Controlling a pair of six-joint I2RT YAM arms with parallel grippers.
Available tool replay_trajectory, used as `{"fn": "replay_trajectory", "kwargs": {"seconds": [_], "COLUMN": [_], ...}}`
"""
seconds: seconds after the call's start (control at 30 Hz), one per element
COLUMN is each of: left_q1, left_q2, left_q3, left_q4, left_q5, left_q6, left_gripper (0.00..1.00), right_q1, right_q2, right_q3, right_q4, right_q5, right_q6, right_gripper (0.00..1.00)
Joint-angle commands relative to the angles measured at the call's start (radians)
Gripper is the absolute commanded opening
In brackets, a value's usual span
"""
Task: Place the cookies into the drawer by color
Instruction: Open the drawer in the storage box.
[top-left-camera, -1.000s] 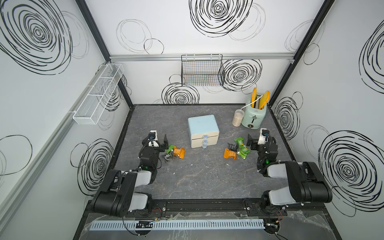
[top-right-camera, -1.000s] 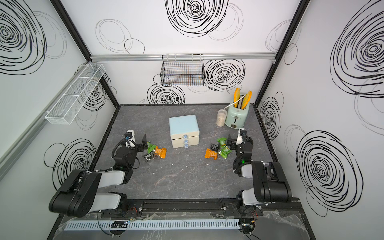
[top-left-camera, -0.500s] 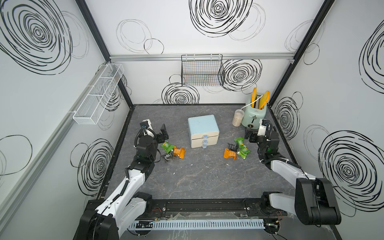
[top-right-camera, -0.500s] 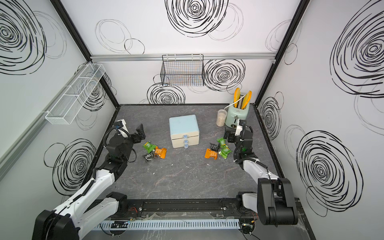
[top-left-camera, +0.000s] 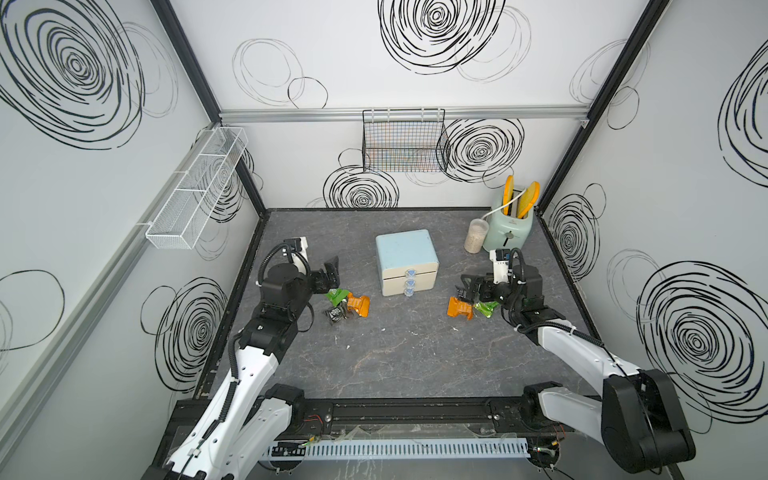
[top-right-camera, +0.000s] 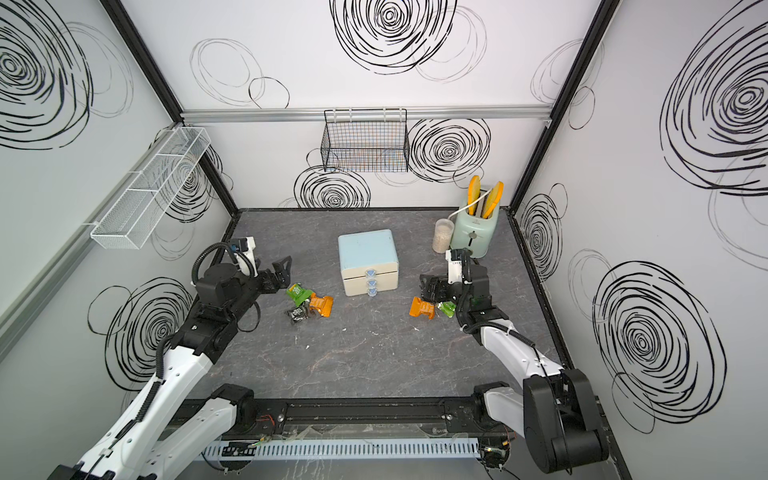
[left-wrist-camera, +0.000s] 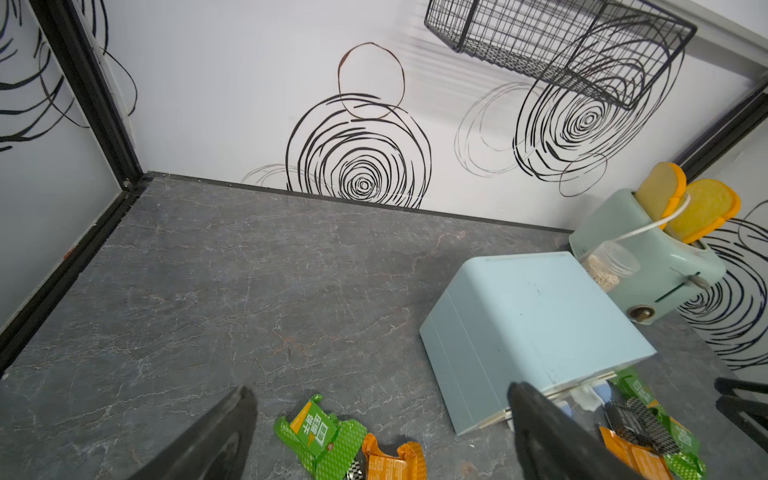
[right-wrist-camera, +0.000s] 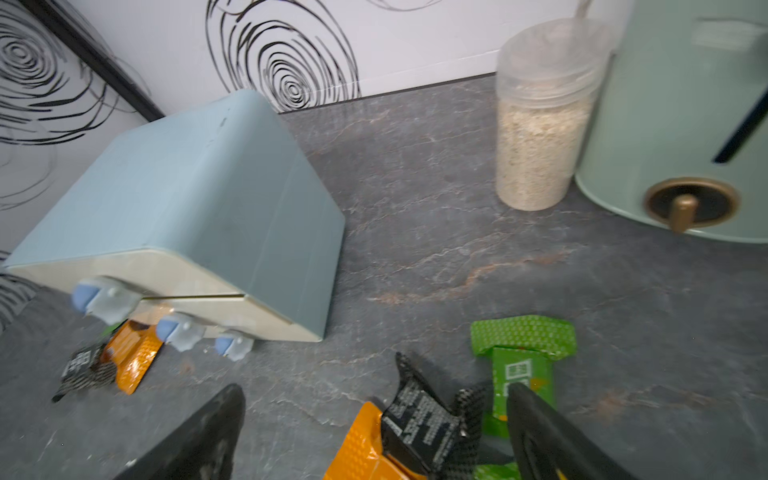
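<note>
I see my left arm and right arm: white shells, black joints, a black cable looped at each wrist, small white camera blocks.

Bright, even, diffuse light from above. Shadows soft, faint, close under drawer on desk. Top views sharp, wide-angle stretch toward corners. Right wrist view smeared: knobs blurred, fingers out of focus.

White Chinese characters run across the green packet, too tilted to read surely. Pale print covers the black packet, blurred beyond reading.
</note>
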Motion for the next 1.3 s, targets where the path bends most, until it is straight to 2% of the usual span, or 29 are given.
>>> {"fn": "replay_trajectory", "kwargs": {"seconds": [0.0, 0.33, 0.6, 0.7, 0.9, 1.27], "left_q1": [0.015, 0.034, 0.050, 0.059, 0.072, 0.086], "left_q2": [-0.016, -0.022, -0.020, -0.021, -0.028, -0.037], "left_q3": [-0.010, -0.020, -0.022, -0.024, -0.028, -0.034], "left_q4": [-0.010, -0.033, -0.033, -0.031, -0.029, -0.028], "left_q5": [0.039, 0.056, 0.081, 0.094, 0.108, 0.124], "left_q6": [0.015, 0.014, 0.002, -0.002, -0.007, -0.014], "left_gripper": [0.98, 0.98, 0.98, 0.98, 0.98, 0.98], "right_q1": [0.078, 0.357, 0.505, 0.547, 0.620, 0.644], "right_q2": [-0.023, 0.021, 0.092, 0.143, 0.241, 0.357], "right_q3": [-0.001, -0.008, 0.022, 0.062, 0.150, 0.255], "right_q4": [-0.023, 0.080, 0.184, 0.195, 0.177, 0.115], "right_q5": [-0.052, 0.088, 0.271, 0.335, 0.489, 0.620], "right_q6": [0.028, 0.118, 0.179, 0.193, 0.202, 0.269], "right_gripper": [0.99, 0.99, 0.84, 0.74, 0.62, 0.49]}}
